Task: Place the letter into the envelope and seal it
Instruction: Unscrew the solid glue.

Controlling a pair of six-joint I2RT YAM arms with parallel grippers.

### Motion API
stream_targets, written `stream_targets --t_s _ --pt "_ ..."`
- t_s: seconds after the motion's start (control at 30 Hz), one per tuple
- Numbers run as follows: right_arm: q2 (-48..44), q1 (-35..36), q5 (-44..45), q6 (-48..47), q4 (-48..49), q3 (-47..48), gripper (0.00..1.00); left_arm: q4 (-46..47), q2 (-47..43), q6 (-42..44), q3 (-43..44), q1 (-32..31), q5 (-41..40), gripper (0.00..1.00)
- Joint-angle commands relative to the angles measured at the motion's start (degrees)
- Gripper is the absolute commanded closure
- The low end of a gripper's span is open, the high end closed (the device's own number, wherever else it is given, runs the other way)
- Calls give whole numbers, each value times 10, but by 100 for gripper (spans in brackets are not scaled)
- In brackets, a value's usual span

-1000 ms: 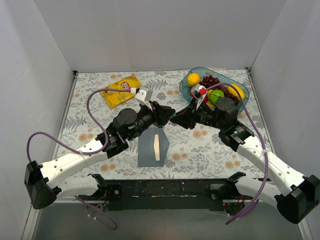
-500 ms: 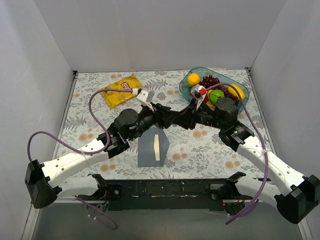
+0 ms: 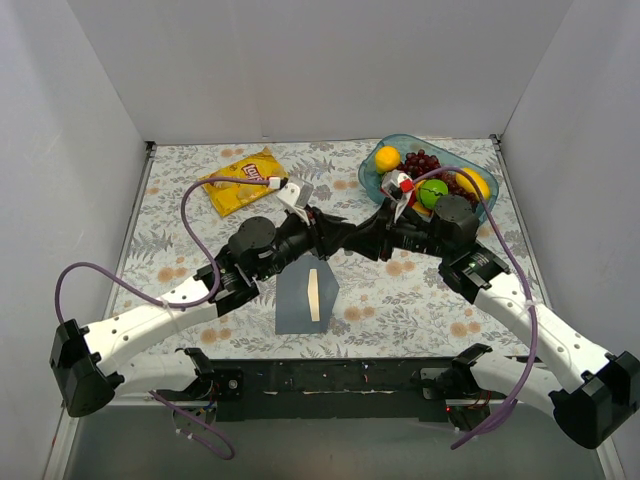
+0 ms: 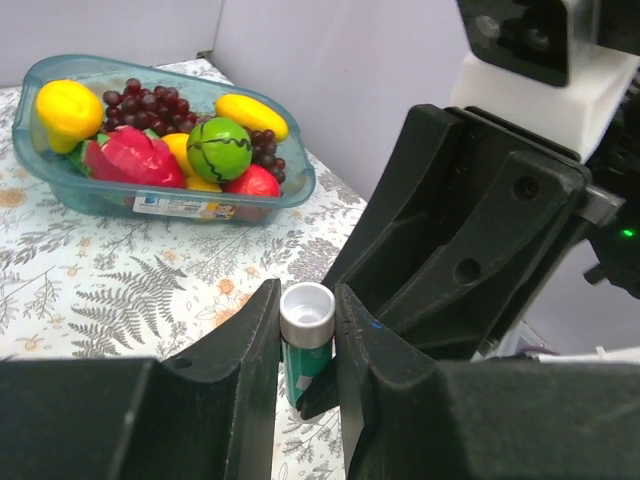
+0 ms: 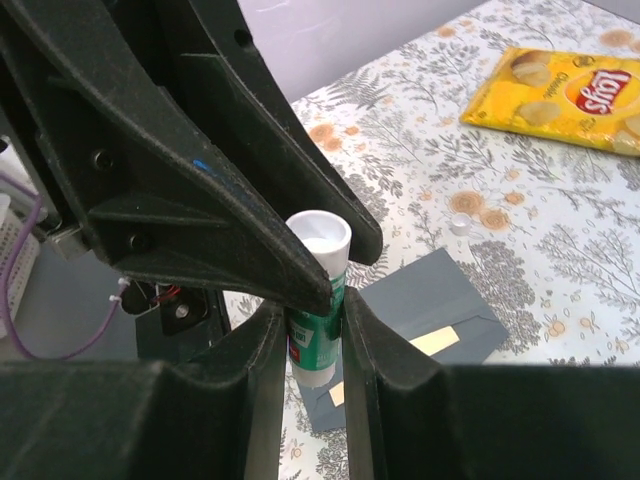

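**Ana:** Flowered cloth covers the table [image 3: 420, 300], with white walls on three sides. From above, where is the paper?

**Ben:** The envelope [image 3: 294, 305] lies flat near the middle of the near edge. Its long side runs from the near edge toward the far edge, and the open flap points at the right edge. A cream strip of the letter [image 3: 314, 296] shows along the mouth. I judge the rest is tucked inside.

**Ana:** And the claws?

**Ben:** The left claw [image 3: 336, 240] and the right claw [image 3: 366, 238] meet tip to tip, just past the envelope's far edge. The paper lies toward the near edge from both, and the left claw is slightly closer to it.

**Ana:** What about the left wrist view?

**Ben:** The left claw's fingers [image 4: 240, 380] are drawn in narrow on the white end of a glue stick [image 4: 306, 312], and they look to be touching it on both sides. The envelope is not in this view.

**Ana:** And the right wrist?

**Ben:** The right claw's fingers [image 5: 255, 390] are clamped on the stick's green barrel, so both claws share one stick. The envelope sits on the cloth beyond it, flap open and unsealed. As I see it, the stick has to travel along that near-to-far mouth line, so whichever claw ends up with it must come back toward the near edge first.
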Motion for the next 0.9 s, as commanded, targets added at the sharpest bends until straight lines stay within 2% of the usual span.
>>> stream_targets --t_s 0.0,0.07,0.2,0.23,0.27,0.33,0.37,0.4,0.43,0.5,0.57,0.63,0.7,0.87 --pt "-21 3 -121 -27 81 -8 99 19 -39 36 -6 -5 137 100" --pt "-21 3 -203 -29 107 -9 99 20 -55 51 -9 -5 182 100" --pt "-21 3 -311 -28 143 -9 99 11 -69 77 -6 -4 274 100" --pt "-21 3 -325 -28 147 -9 99 8 -71 83 -5 -3 298 87" --pt "-21 3 -332 -29 147 -8 99 6 -73 86 -4 -2 298 78" --pt "-25 3 -299 -40 122 -4 99 6 -78 86 -8 -1 266 65" --pt "-25 3 -244 -57 104 0 99 8 -83 86 -10 0 245 44" --pt "-20 3 -214 -65 60 5 99 12 -85 80 -12 0 223 33" --pt "-14 3 -152 -72 40 20 99 15 -88 76 -15 0 163 24" --pt "5 3 -107 -79 6 34 99 18 -89 58 -17 0 85 21" --pt "15 3 -79 -78 -15 44 99 10 -82 42 -12 0 -62 18" --pt "19 3 -66 -71 -10 43 99 -22 -70 36 2 0 -124 17" --pt "19 4 -52 -62 -6 42 99 -44 -51 37 22 0 -142 18" --pt "22 4 -38 -55 -6 43 99 -37 -32 37 24 0 -113 21"
